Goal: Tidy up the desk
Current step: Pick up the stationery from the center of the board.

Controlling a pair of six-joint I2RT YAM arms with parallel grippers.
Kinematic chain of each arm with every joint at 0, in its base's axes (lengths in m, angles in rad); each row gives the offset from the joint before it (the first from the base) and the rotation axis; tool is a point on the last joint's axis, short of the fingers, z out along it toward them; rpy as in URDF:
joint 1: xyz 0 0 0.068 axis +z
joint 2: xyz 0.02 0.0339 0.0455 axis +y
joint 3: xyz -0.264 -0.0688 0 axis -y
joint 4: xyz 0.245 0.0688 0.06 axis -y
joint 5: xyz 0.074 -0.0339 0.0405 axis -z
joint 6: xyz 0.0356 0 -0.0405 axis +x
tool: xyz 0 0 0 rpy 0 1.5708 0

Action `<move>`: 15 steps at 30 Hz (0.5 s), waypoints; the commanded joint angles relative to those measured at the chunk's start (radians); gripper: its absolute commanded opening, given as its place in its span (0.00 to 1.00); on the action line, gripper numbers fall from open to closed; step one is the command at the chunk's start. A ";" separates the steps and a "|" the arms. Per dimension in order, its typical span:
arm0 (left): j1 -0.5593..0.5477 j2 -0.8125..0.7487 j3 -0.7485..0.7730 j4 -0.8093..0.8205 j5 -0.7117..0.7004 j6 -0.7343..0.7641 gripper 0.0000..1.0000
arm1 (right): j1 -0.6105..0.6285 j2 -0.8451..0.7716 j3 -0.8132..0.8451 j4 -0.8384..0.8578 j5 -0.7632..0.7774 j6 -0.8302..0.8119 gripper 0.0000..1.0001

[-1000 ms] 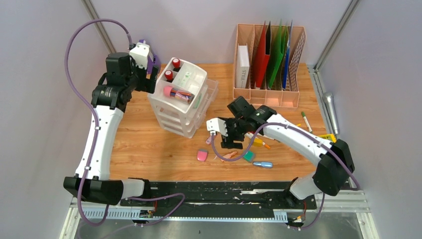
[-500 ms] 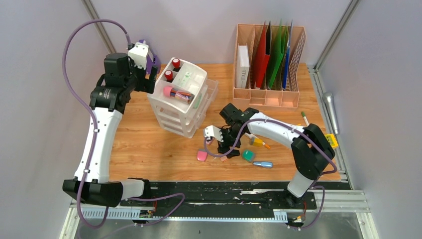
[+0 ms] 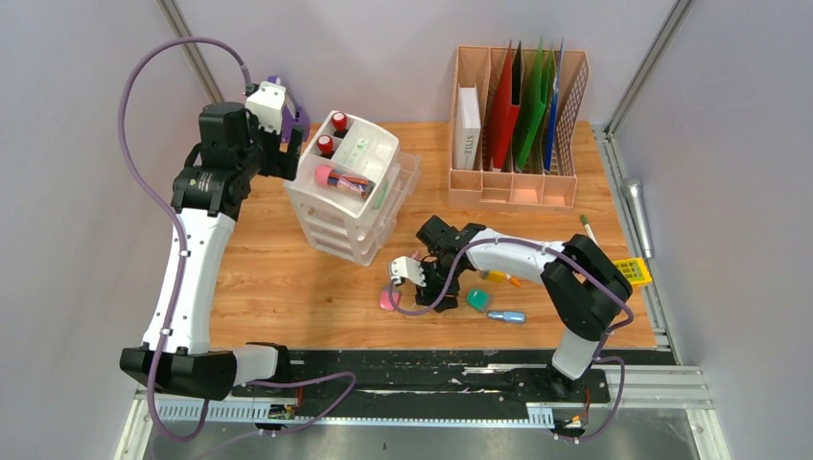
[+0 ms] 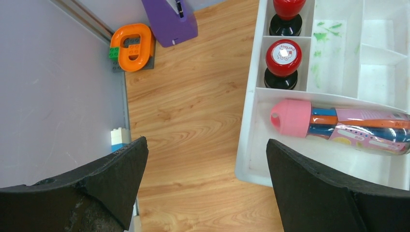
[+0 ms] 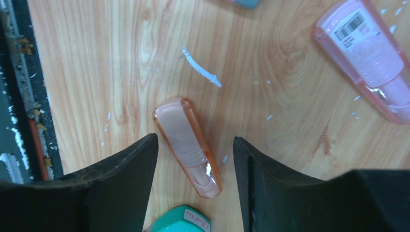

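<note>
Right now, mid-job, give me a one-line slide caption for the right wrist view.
Right gripper, jaws open, straddles a small orange case lying on the desk, a pink case nearby.

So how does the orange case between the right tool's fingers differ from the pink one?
The orange case is slimmer and unlabelled; the pink case is wider and carries a barcode. The orange case lies between the right tool's fingers; the pink case lies outside them. Both are translucent and lie on the desk.

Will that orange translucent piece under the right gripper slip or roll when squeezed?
The orange piece looks hard, glossy and rounded, so it may squirt sideways. It lies flat on the desk, slanted between the fingers, so it likely pivots, not rolls.
</note>
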 commanded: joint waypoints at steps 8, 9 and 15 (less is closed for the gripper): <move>0.004 -0.042 -0.004 0.035 0.002 0.037 1.00 | 0.054 -0.070 -0.050 0.045 0.169 0.013 0.00; 0.005 -0.043 -0.005 0.037 0.003 0.037 1.00 | 0.052 -0.087 -0.036 0.028 0.177 0.010 0.00; 0.005 -0.045 -0.004 0.039 -0.004 0.047 1.00 | -0.009 -0.184 0.187 -0.101 0.147 0.011 0.00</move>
